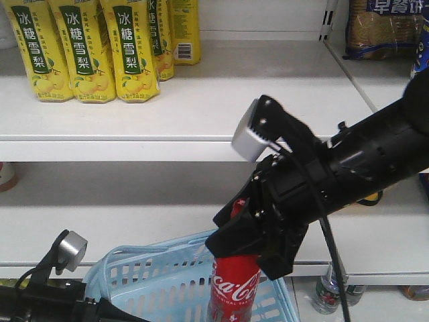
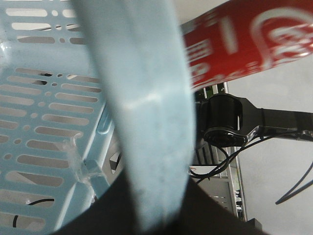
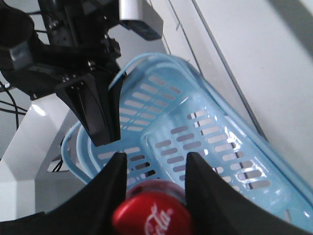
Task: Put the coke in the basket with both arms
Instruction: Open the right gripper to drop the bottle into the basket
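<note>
In the front view, at about 8 o'clock, the left arm (image 1: 47, 295) comes in low and dark, its small grey round part above it. In the right wrist view the left gripper (image 3: 98, 115) is at 10 o'clock, closed on the rim of the basket (image 3: 205, 122), with its fingers clamped around the pale blue edge; the left wrist view agrees, with a blue handle band crossing just in front of the lens.

Moving right, the basket lies at 6 o'clock of the front view. The coke (image 1: 234, 285) stands there upright, with its long axis vertical, and its lower body looks already below the rim, though the bottom of the bottle is cut off by the frame.

The right gripper (image 1: 251, 225) comes down from 3 o'clock and is closed on the neck of the coke, the red cap between the fingers. So the bottle hangs straight under this claw, and the right arm is the nearer one. I judge that the coming move is only a short lowering and then an opening.
</note>
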### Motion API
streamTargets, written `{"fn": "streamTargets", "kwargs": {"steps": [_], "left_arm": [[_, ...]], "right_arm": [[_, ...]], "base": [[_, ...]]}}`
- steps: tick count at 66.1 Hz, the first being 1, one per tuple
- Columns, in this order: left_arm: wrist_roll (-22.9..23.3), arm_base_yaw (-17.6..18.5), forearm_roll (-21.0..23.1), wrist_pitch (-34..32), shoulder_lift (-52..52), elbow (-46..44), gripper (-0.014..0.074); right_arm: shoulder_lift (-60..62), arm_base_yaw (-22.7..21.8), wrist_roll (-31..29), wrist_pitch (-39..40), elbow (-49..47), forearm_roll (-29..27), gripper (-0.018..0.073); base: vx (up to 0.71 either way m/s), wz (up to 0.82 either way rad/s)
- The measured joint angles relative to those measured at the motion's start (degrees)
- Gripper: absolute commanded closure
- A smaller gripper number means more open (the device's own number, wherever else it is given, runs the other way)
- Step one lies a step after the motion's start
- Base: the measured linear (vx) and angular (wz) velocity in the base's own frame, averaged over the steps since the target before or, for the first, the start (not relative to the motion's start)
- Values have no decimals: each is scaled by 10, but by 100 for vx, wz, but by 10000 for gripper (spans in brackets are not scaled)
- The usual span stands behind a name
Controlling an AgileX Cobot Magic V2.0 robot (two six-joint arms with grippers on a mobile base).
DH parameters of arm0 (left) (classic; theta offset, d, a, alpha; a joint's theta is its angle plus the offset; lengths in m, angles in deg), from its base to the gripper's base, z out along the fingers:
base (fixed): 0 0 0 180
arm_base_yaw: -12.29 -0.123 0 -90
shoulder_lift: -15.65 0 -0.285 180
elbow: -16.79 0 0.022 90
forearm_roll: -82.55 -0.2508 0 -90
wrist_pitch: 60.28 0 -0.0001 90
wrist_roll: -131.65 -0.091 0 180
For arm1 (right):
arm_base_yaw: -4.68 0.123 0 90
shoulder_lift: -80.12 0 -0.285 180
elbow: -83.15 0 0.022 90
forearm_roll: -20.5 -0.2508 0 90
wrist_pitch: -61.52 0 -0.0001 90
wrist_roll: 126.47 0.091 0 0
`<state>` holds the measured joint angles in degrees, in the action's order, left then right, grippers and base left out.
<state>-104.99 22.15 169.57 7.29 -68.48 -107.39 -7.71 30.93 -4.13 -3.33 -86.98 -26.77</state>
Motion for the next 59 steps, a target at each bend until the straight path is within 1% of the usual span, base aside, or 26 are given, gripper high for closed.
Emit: {"fn": "streamTargets", "kwargs": {"steps": [18,30,37,45,51,59], "left_arm": [[0,0,0,0,0,0,603],[-2,0,-2,-3,0,0,603],[-2,0,-6,-9,0,0,603],[-1,0,-9,-13,0,1,603],[-1,0,-9,-13,0,1,603],[0,0,-5,-13,0,1,603]], "right_arm": [[-89,41,56,7,0,79,547],[-140,66,73,29,0,105,496],[-159,79,78,30,0,121,437],[-170,86,95,30,0,135,336],[-170,86,104,27,0,138,252],[-166,86,108,8,-1,135,176]], "base": [[0,0],[0,0],[0,0],[0,0],[0,0],[0,0]]}}
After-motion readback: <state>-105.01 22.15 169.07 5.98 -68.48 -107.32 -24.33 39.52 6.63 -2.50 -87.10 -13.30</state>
